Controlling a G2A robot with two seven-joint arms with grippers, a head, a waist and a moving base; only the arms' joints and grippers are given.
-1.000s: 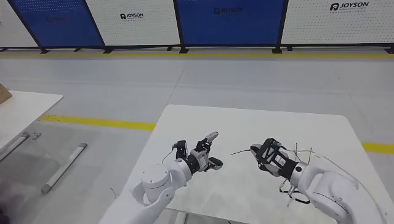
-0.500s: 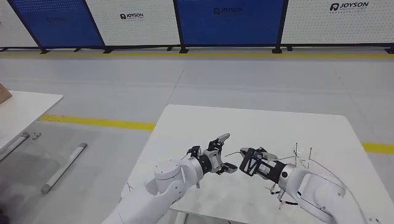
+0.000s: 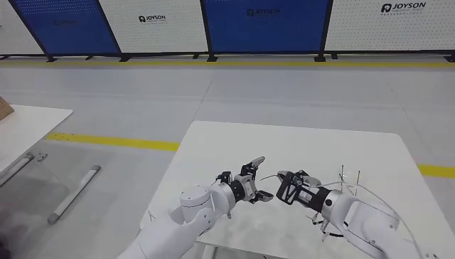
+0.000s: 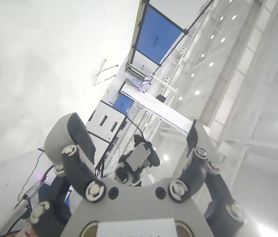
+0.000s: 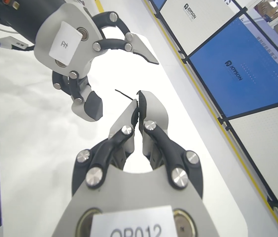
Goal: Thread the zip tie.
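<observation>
pinching the zip tie (image 5: pixel 124 95) between the tips of my right gripper (image 5: pixel 138 99), i have those fingers pressed tight together, with a short thin black end of the tie poking out past them. that free end points toward my left gripper (image 5: pixel 125 85), which faces the right one close by above the white table (image 3: pixel 298 141). my left fingers (image 4: pixel 79 134) stand wide apart with nothing between them. the tie's tip lies near the mouth of that gap; whether it reaches inside i cannot tell. both grippers hover over the near part of the table, not touching each other. a few spare ties (image 3: pixel 348 177) lie loose on the table beside my right arm, crossing one another.
</observation>
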